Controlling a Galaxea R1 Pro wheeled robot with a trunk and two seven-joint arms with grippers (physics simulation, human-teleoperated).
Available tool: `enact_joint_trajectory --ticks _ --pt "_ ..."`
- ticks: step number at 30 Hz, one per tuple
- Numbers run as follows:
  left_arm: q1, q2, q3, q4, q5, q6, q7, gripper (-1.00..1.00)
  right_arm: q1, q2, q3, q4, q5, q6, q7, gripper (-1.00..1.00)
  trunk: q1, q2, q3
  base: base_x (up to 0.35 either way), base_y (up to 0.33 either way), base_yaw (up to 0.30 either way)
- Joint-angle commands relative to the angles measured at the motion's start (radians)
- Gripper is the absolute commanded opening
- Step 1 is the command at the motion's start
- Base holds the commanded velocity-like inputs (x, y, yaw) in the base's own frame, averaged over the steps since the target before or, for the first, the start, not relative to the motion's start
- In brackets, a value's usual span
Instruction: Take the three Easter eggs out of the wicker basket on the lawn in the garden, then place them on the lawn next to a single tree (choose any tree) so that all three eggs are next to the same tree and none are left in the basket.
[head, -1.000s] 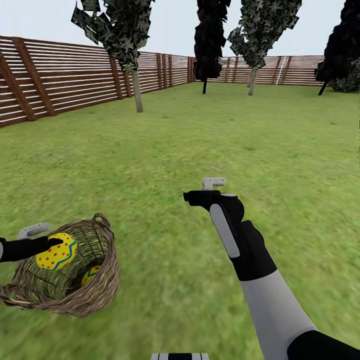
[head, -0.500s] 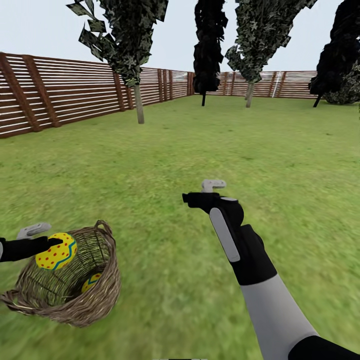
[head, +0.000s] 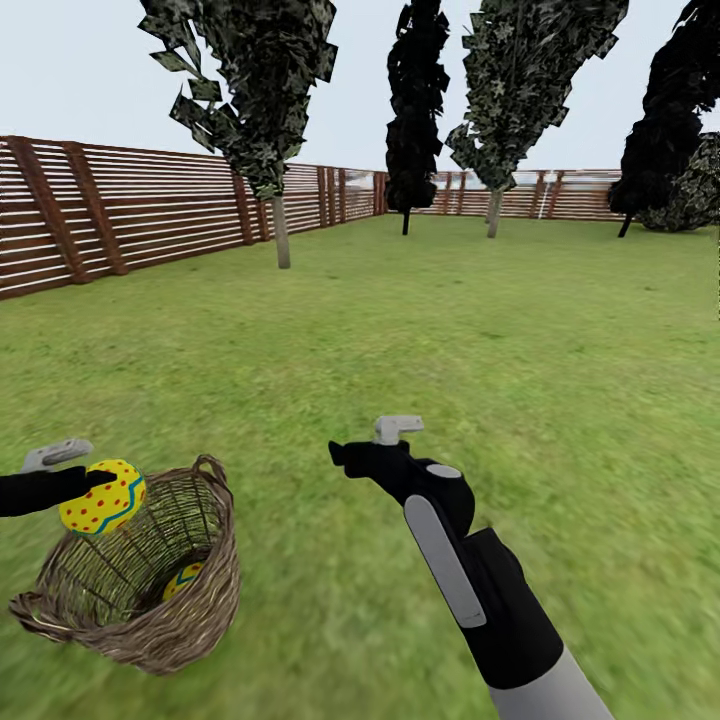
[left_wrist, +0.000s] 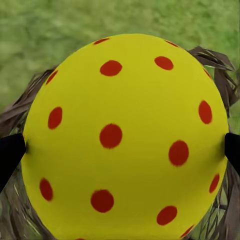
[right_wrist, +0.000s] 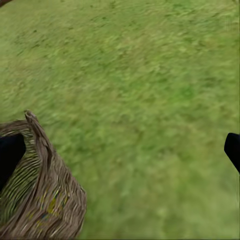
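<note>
First egg lifted clear of the wicker basket (head: 140, 590)

We clamped the left gripper (head: 88, 482) on an Easter egg (head: 102, 496) above the rim; another egg (head: 183, 580) lay inside, and the right gripper (right_wrist: 120, 150) hung open, ready.

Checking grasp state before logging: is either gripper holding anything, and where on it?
The left gripper holds one Easter egg by its two opposite sides, above the wicker basket. The right gripper is open and holds nothing.

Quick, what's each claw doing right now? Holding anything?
Left claw: closed on an Easter egg, held above the wicker basket.
Right claw: open and empty, over the lawn.
</note>
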Motion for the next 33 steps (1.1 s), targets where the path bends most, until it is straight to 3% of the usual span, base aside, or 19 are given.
enact_joint_trajectory --ticks 1,19,25,33 --pt "-0.001 0.001 0.001 -0.001 0.004 0.006 -0.001 -1.0 0.002 0.001 0.004 -0.001 -0.01 0.0 -0.011 1.0 -0.001 0.0 0.003 0.0 0.0 0.0" --pt "-0.002 -0.005 0.003 -0.015 0.005 0.006 -0.001 -1.0 0.027 0.0 0.001 0.0 -0.012 -0.007 -0.007 1.0 -0.009 0.004 0.073 0.0 0.0 0.0" --pt "0.001 -0.008 -0.069 -0.067 0.008 0.006 -0.002 -1.0 0.046 -0.005 0.004 -0.001 -0.012 -0.132 -0.006 1.0 -0.011 0.006 0.096 0.0 0.0 0.0" --pt "0.001 -0.008 -0.077 -0.075 0.009 0.006 -0.002 -1.0 0.067 -0.003 0.005 -0.001 -0.012 -0.154 -0.005 1.0 -0.025 0.028 0.125 0.0 0.0 0.0"
